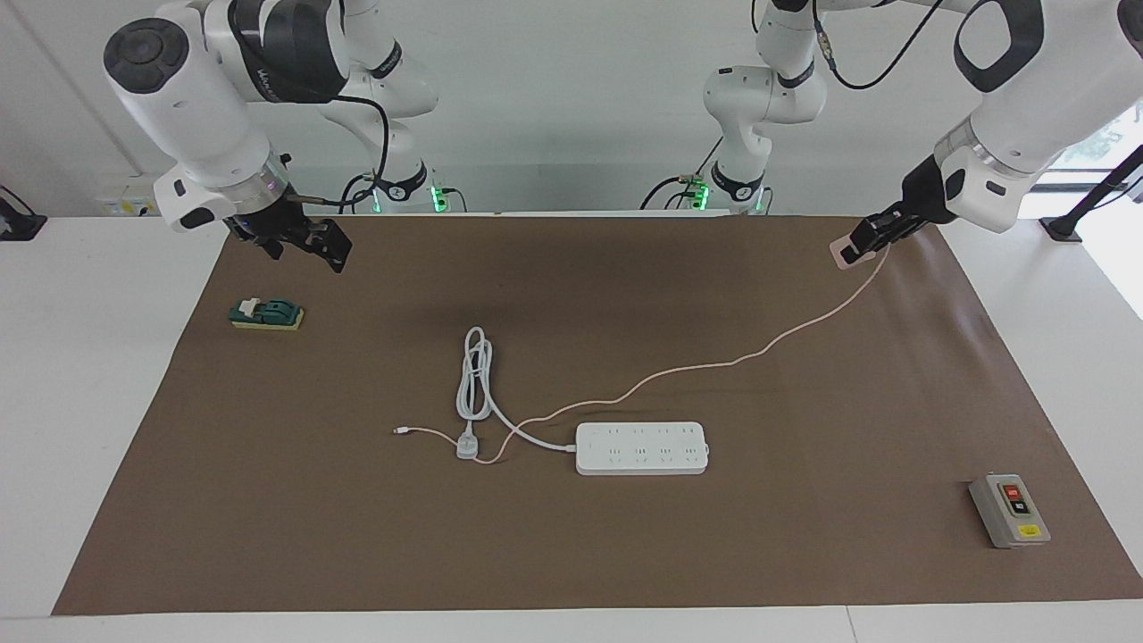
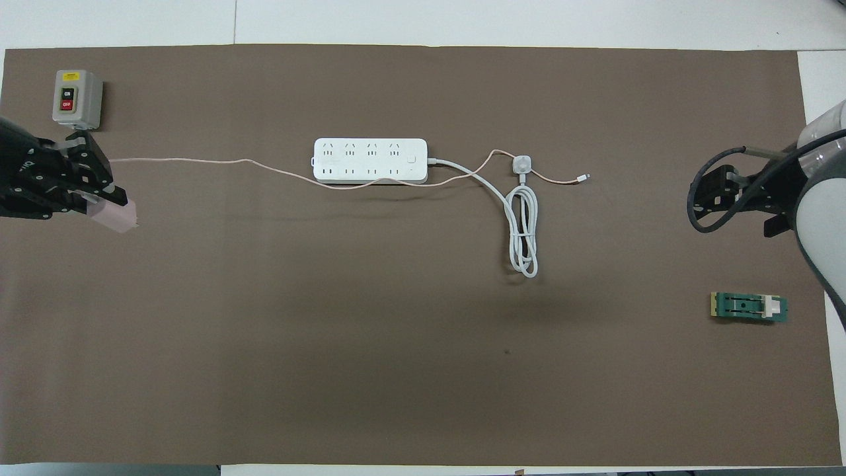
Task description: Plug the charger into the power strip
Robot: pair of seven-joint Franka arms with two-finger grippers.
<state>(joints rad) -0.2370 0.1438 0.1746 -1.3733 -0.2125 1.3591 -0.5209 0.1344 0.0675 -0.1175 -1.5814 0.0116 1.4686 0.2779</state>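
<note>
The left gripper point(image 1: 859, 247) is clamped on the charger point(image 1: 841, 251), which is held up in the air over the left arm's end of the brown mat point(image 1: 571, 554), well apart from the power strip point(image 1: 642, 447). From the cube, the pink cable point(image 1: 759, 353) is trailed down to the mat, is run along the strip's nearer edge and is crossed over the strip's thick grey-white cord point(image 1: 527, 433) beside the three-prong plug point(image 1: 467, 444). The right gripper point(image 1: 332, 253) is held with jaws spread wide and empty, waiting above the right arm's end of the mat near the green switch block point(image 1: 266, 314).

Risk is judged to lie mainly in the cable: if the charger is carried on, the slack may be drawn taut, and the light strip may be dragged or turned, so that the sockets are shifted. The prongs' direction cannot be made out, so misalignment at insertion is possible. With the strip unbraced, it may be pushed aside under the plugging force.
</note>
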